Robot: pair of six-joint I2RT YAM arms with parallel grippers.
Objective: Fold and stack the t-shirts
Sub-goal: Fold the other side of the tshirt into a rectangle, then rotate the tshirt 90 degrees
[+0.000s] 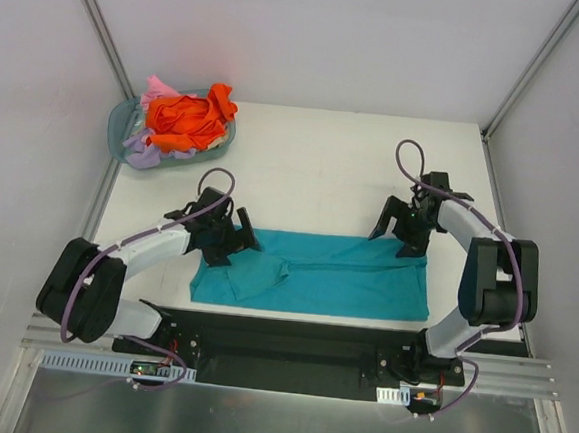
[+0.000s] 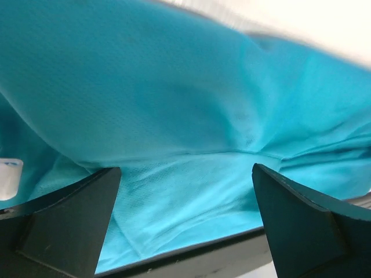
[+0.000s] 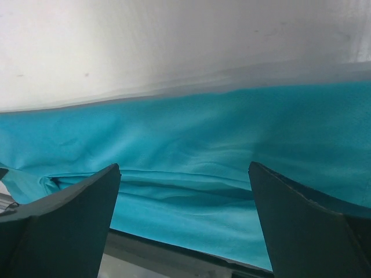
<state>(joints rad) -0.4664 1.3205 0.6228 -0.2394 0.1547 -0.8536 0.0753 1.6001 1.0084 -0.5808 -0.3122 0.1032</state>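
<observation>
Here, left gripper (image 1: 234,236) and right gripper (image 1: 396,235) gape empty — teal t-shirt (image 1: 335,280) partly hidden beneath.

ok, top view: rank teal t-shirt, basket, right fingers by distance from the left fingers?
1. teal t-shirt, right under the left fingers.
2. basket, at the far-left corner.
3. right fingers, across the shirt at its right end.

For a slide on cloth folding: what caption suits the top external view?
Left gripper and right gripper, fingers open, over opposite ends of a teal t-shirt; basket of shirts far left.
</observation>
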